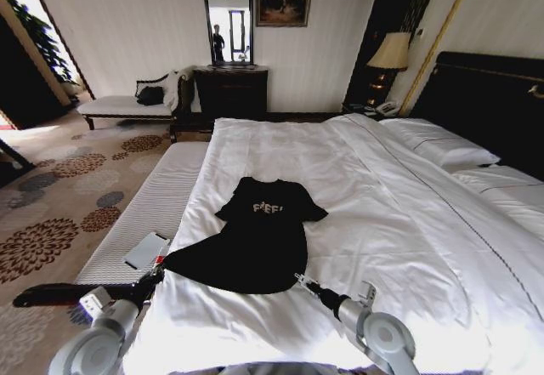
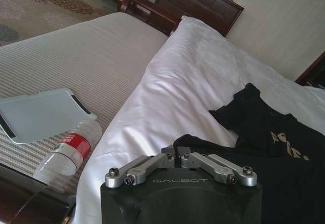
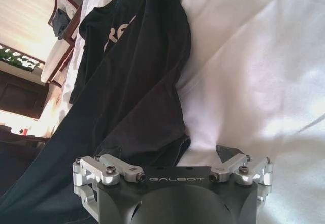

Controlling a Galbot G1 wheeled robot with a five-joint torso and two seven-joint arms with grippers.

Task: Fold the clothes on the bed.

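Note:
The clothes, a black T-shirt with white chest lettering, lie flat on the white duvet of the bed, collar away from me. My left gripper is shut on the hem's left corner, which is drawn out to a point toward the bed's edge; in the left wrist view its fingers meet on the black fabric. My right gripper is at the hem's right corner. In the right wrist view it stands open over the hem of the T-shirt, one dark fingertip resting on the duvet.
A bench with a striped white cushion runs along the bed's left side, holding a white tablet-like slab and a water bottle. Pillows and a dark headboard are at the right. Patterned carpet lies further left.

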